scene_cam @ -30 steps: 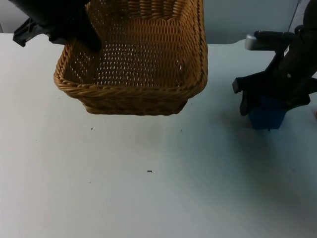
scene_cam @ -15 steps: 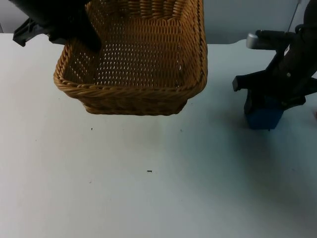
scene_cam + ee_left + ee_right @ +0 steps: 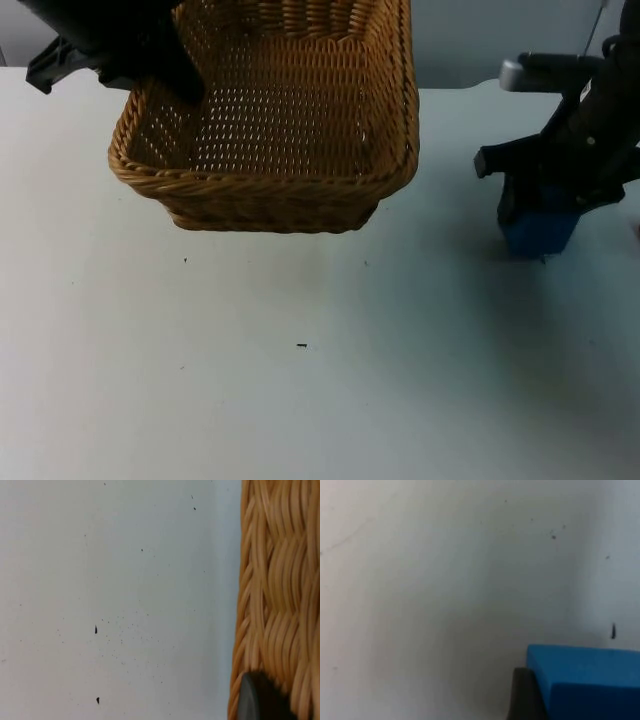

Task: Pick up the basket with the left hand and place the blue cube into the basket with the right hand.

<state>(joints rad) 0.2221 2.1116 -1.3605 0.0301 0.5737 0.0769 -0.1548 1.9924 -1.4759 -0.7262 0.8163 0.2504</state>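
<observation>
Item 1: rectangular woven wicker basket (image 3: 270, 130), honey-coloured, empty. The left gripper (image 3: 150, 60) is clamping its rim at the far left corner and holding it clear of the white table top (image 3: 300, 380); the left wrist view is showing the weave (image 3: 280, 580) pressed against one black fingertip (image 3: 260, 700). Position is matching that of a second ago.

Item 2: solid blue cube (image 3: 540, 232), well apart from the basket, at the table's right side. The right gripper (image 3: 545, 200) is sitting closed around it, a finger (image 3: 522, 695) lying against the cube's face (image 3: 585, 680).

Change: over the last second the right gripper and cube are drifting slightly rightward and upward, suggesting the lift is just beginning.

Status: basket pickup judged complete; cube grasped but not yet carried. Remaining: transport leftward over the rim, then release inside.
</observation>
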